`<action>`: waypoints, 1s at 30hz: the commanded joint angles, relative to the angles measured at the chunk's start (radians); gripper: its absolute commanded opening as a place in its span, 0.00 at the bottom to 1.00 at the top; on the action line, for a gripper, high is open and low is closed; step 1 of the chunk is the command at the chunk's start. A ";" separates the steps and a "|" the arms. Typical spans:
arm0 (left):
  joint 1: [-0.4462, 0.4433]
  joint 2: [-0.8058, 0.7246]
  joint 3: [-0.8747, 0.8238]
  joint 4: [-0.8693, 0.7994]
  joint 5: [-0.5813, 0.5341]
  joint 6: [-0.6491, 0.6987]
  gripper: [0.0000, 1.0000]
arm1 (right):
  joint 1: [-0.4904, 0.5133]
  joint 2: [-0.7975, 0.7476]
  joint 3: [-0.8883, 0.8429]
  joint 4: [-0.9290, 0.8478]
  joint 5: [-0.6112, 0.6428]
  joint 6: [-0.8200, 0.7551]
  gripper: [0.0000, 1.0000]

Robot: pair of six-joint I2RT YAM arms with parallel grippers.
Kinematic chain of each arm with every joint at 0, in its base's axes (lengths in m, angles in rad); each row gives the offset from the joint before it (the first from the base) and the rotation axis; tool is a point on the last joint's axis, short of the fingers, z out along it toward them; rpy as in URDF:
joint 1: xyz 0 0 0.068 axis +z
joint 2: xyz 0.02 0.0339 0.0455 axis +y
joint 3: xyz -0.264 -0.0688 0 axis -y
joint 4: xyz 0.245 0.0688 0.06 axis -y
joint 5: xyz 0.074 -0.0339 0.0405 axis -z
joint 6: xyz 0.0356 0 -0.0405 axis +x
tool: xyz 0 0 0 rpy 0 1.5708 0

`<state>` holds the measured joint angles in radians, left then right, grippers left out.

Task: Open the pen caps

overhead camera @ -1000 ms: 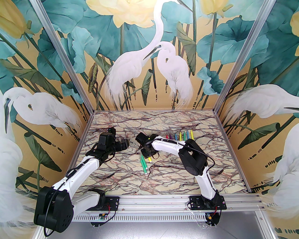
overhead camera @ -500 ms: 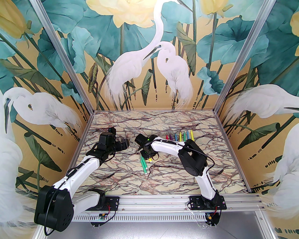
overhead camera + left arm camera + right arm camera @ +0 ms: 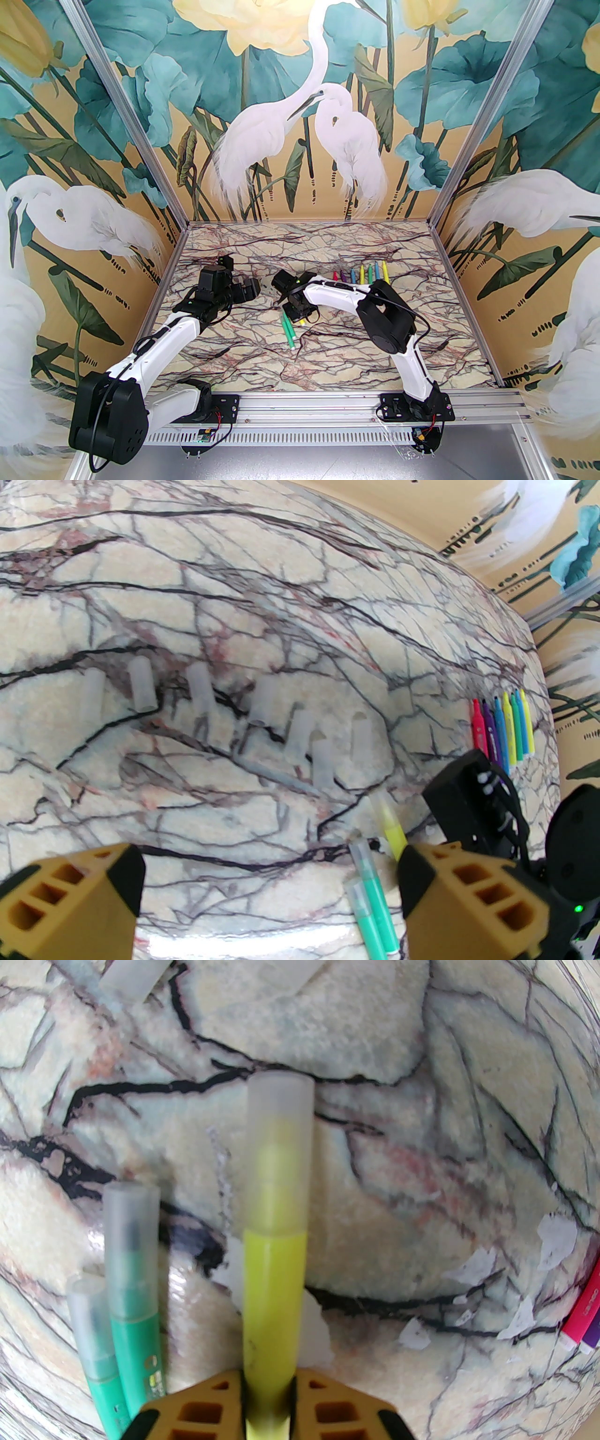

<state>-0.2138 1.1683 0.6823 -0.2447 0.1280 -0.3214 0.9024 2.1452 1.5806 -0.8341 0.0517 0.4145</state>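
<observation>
My right gripper [image 3: 268, 1382] is shut on the barrel of a yellow pen [image 3: 274, 1288]. The whitish cap [image 3: 280, 1147] is on the pen's tip and points away from the fingers. Two green pens [image 3: 133, 1307] lie capped just left of it on the marble table. In the top view the right gripper [image 3: 288, 307] sits low over the yellow pen [image 3: 302, 321] and the green pens [image 3: 288, 330]. My left gripper [image 3: 269, 892] is open and empty, hovering to the left of these pens. Several loose pen caps [image 3: 140, 688] lie in a row on the table beyond it.
A row of several uncapped pens [image 3: 361, 274] in pink, purple, blue, green and yellow lies behind the right arm [image 3: 337, 293]. Small white paper scraps [image 3: 473, 1264] dot the marble table [image 3: 375, 356]. Painted walls enclose the table on three sides.
The right gripper's fingers have closed onto the yellow pen and it has edged slightly left. The left arm has stayed still.
</observation>
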 commanded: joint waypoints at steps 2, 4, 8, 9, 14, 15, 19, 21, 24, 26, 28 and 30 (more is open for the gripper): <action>0.007 0.022 -0.003 0.019 0.068 0.000 0.94 | 0.003 0.034 -0.022 0.008 0.010 0.014 0.13; 0.007 0.029 0.000 0.026 0.095 -0.003 0.94 | 0.002 0.012 -0.039 0.021 0.026 0.015 0.10; 0.008 0.050 0.006 0.061 0.202 -0.010 0.90 | -0.002 -0.088 -0.130 0.120 0.038 0.006 0.03; 0.005 0.059 0.009 0.070 0.234 -0.014 0.89 | -0.004 -0.120 -0.161 0.155 0.036 0.004 0.02; 0.004 0.093 0.017 0.140 0.385 -0.057 0.87 | -0.016 -0.257 -0.295 0.304 0.024 -0.024 0.00; 0.004 0.095 0.016 0.160 0.411 -0.069 0.86 | -0.019 -0.279 -0.319 0.327 0.018 -0.032 0.00; -0.002 0.096 0.007 0.243 0.490 -0.122 0.85 | -0.022 -0.367 -0.415 0.428 0.010 -0.061 0.00; -0.010 0.098 0.006 0.275 0.527 -0.136 0.84 | -0.021 -0.413 -0.464 0.484 -0.002 -0.071 0.00; -0.038 0.099 0.018 0.288 0.553 -0.140 0.83 | -0.022 -0.475 -0.521 0.558 -0.032 -0.085 0.00; -0.063 0.104 0.033 0.281 0.550 -0.140 0.82 | -0.022 -0.505 -0.544 0.587 -0.044 -0.093 0.00; -0.088 0.117 0.053 0.270 0.548 -0.140 0.81 | -0.022 -0.531 -0.564 0.611 -0.053 -0.101 0.00; -0.104 0.128 0.070 0.269 0.546 -0.148 0.79 | -0.022 -0.555 -0.577 0.627 -0.064 -0.108 0.00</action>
<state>-0.2996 1.2747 0.7074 0.0055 0.6384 -0.4534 0.8806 1.6310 1.0248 -0.2882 0.0174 0.3355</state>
